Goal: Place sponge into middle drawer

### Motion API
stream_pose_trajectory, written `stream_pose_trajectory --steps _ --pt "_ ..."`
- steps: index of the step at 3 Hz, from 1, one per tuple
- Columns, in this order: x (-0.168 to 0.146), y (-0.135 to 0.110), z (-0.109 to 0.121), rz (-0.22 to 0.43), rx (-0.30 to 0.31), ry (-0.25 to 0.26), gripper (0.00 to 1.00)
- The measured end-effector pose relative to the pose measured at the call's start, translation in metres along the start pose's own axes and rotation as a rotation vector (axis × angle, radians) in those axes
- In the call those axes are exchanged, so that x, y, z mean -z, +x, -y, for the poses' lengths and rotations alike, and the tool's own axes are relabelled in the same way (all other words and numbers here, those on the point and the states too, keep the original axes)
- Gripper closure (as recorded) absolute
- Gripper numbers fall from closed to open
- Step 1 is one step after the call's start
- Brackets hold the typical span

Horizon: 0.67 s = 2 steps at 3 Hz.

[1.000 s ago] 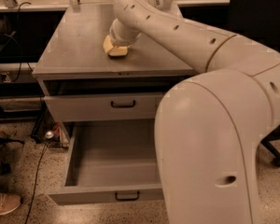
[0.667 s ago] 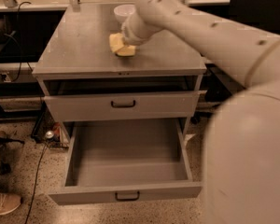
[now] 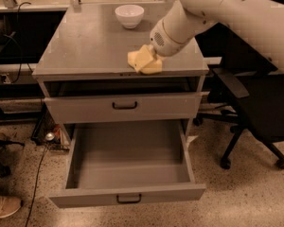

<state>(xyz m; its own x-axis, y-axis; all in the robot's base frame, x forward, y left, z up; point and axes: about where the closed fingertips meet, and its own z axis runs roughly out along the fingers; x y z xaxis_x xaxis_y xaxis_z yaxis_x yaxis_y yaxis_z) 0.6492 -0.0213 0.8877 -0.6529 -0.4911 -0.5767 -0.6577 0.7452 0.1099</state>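
The gripper [image 3: 149, 56] is at the front edge of the worktop [image 3: 85, 46], toward 5 o'clock on its surface, right against the sponge [image 3: 143, 64]. It is clamped on the sponge. The sponge is held tilted just inside the front lip, well apart from the bowl [image 3: 129, 15] at 12 o'clock. The middle drawer [image 3: 128, 162] is pulled out at 6 o'clock from the sponge, with its floor exposed. The top drawer [image 3: 123, 106] lies between them and appears a little way out.

For the step to be done well, a secure hold is best confirmed first. The sponge is then best carried toward 6 o'clock, out past the worktop lip and the top drawer's front, before any descent is made, so that nothing is clipped. Release is best made low over the middle of the drawer floor, since light foam may bounce or be dragged out as the arm is withdrawn.
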Motion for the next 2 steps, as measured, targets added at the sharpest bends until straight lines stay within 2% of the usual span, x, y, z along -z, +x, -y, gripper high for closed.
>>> stream_pose_trajectory --steps 1,2 --pt "0.004 0.0272 -0.0095 -0.096 0.001 -0.033 1.0" --pt "0.0039 0.0273 -0.0095 -0.097 0.001 -0.033 1.0"
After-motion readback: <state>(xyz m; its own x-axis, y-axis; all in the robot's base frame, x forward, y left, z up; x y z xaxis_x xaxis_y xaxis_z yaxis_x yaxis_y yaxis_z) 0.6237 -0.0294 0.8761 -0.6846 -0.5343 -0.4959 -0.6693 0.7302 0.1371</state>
